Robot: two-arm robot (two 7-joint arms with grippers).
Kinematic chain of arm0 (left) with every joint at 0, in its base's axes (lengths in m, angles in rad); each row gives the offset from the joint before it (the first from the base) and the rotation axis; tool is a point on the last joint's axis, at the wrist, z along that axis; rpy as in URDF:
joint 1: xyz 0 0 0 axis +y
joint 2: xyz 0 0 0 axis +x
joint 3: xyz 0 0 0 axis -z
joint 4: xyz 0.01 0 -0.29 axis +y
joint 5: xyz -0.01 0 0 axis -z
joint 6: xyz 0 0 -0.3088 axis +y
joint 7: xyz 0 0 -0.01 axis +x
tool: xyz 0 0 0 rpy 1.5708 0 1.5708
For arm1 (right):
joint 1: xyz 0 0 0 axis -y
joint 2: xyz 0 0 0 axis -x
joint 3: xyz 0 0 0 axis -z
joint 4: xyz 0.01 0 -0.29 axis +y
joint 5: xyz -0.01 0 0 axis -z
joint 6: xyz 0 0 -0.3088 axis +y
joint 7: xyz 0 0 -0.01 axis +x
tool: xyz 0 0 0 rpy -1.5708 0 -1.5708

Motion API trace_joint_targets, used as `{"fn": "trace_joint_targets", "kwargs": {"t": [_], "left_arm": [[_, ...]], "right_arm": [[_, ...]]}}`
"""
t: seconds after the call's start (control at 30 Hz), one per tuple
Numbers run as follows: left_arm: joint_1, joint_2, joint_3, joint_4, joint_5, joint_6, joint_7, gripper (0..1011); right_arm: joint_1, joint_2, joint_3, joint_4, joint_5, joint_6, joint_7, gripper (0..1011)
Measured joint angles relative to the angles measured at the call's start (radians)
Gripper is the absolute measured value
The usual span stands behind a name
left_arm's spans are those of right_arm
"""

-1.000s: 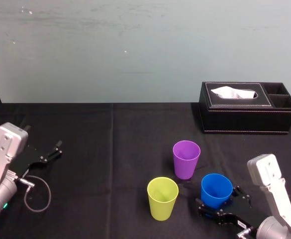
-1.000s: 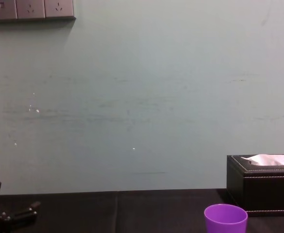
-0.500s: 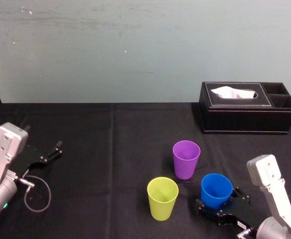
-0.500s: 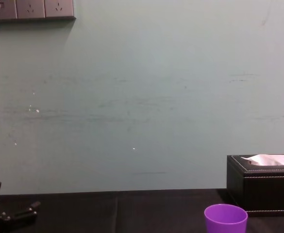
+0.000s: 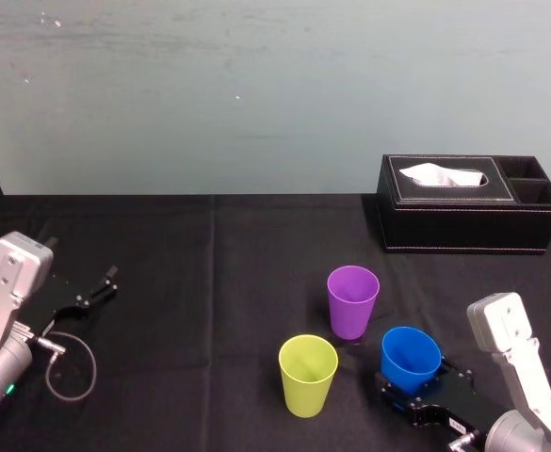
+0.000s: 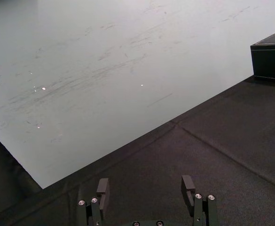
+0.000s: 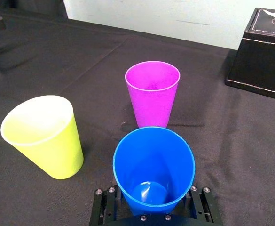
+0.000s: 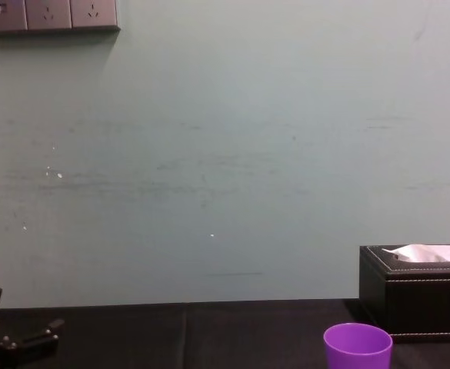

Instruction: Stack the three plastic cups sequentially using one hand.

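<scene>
The blue cup (image 5: 412, 363) stands upright on the black tablecloth at the front right, with my right gripper (image 5: 423, 383) low around its base. In the right wrist view the blue cup (image 7: 153, 165) sits between the fingers, which press against both of its sides. The purple cup (image 5: 352, 299) stands just behind it and the yellow-green cup (image 5: 308, 374) to its left, both upright and free. The purple cup's rim (image 8: 358, 346) shows low in the chest view. My left gripper (image 5: 96, 287) is held open above the cloth at the far left.
A black leather tissue box (image 5: 468, 217) stands at the back right, well behind the cups. A loop of grey cable (image 5: 68, 367) lies by the left arm. Bare black cloth lies between the left arm and the cups.
The right gripper's fingers have drawn in against the blue cup, which was loosely flanked before. The cups and the left arm have stayed in place.
</scene>
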Motion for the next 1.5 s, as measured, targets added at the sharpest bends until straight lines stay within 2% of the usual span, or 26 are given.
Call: {"fn": "trace_joint_targets", "kwargs": {"t": [0.17, 0.4, 0.6, 0.9, 1.13, 1.5], "left_arm": [[0.0, 0.0, 0.0, 0.0, 0.0, 0.0, 0.0, 1000], [0.0, 0.0, 0.0, 0.0, 0.0, 0.0, 0.0, 1000], [0.0, 0.0, 0.0, 0.0, 0.0, 0.0, 0.0, 1000], [0.0, 0.0, 0.0, 0.0, 0.0, 0.0, 0.0, 1000], [0.0, 0.0, 0.0, 0.0, 0.0, 0.0, 0.0, 1000], [0.0, 0.0, 0.0, 0.0, 0.0, 0.0, 0.0, 1000]], "right_arm": [[0.0, 0.001, 0.0, -0.002, -0.001, 0.0, 0.0, 705], [0.017, 0.011, 0.002, -0.044, -0.026, 0.03, 0.004, 705], [0.054, 0.014, 0.011, -0.069, -0.029, 0.079, 0.022, 705], [0.134, 0.013, 0.02, -0.075, -0.004, 0.136, 0.051, 705], [0.209, 0.01, 0.014, -0.055, 0.015, 0.166, 0.063, 705], [0.322, -0.013, -0.025, 0.03, 0.041, 0.187, 0.072, 705]]}}
